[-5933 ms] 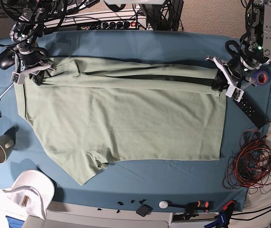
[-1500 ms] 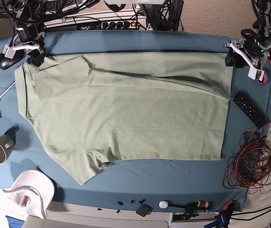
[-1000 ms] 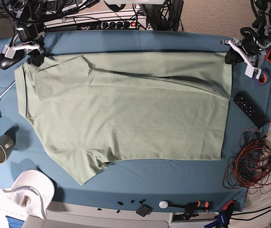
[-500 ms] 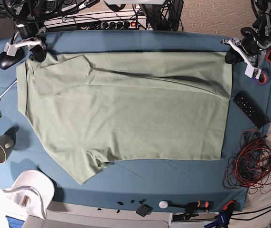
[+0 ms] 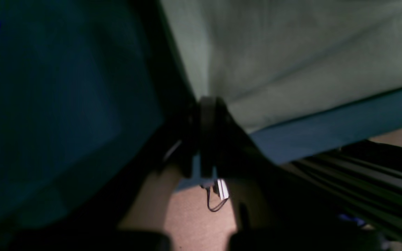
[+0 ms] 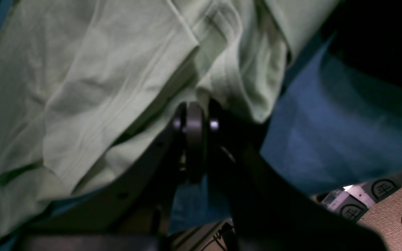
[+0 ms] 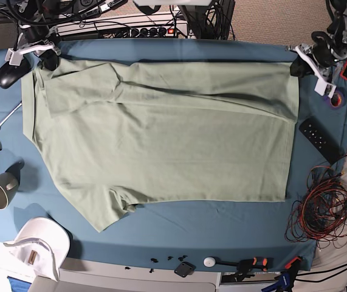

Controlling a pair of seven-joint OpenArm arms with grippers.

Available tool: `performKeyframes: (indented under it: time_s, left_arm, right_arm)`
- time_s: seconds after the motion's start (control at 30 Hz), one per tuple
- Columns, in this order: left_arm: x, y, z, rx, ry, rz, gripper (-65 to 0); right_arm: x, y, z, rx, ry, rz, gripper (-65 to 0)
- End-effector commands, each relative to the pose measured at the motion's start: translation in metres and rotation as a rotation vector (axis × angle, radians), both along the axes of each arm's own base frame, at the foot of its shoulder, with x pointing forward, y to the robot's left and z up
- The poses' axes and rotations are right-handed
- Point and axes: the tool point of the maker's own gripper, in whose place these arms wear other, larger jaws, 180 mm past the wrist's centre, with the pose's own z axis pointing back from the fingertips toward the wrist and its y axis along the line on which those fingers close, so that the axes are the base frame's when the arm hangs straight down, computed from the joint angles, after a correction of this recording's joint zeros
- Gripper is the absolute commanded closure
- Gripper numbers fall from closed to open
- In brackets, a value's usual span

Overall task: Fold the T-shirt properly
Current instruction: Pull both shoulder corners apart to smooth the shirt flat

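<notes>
Pale sage-green cotton T-shirt point(image 7: 161, 134) spread across the middle of the blue table cloth point(image 7: 179, 52).
Right gripper point(image 7: 44, 58), upper left of the base view, has its fingers clamped on a bunched shirt corner; left gripper point(image 7: 296, 66), upper right, pinches the opposite corner. Grey mug point(image 7: 0, 188) and white cap point(image 7: 39, 243) sit lower left.

Seen from the base view, both arms are black, jointed metal wrapped in loose black cables. The left claw point(image 7: 301, 62), gripping the T-shirt point(image 7: 161, 128)'s hem corner, carries a white bracket on its outer side and a small red part nearby. The right claw point(image 7: 39, 56), at the shirt's collar corner, also wears a white plate. Up close, the right claw point(image 6: 194, 115) shows flat black fingers point(image 6: 195, 139) with two round silvery screw heads; the left claw point(image 5: 206, 115) looks plain, dark and blurred.
</notes>
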Motion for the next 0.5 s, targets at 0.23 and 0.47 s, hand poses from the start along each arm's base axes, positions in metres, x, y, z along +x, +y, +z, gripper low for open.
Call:
performKeyframes:
  time_s: [0.23, 0.47]
  left_arm:
    - [-0.015, 0.028, 0.002, 0.055, 0.043, 0.045, 0.0]
    - [-0.022, 0.025, 0.0, 0.052, 0.061, 0.021, 0.0]
  right_arm:
    - [-0.005, -0.002, 0.006, -0.011, 0.0, 0.015, 0.0]
    - [-0.022, -0.002, 0.0, -0.012, 0.043, 0.014, 0.0]
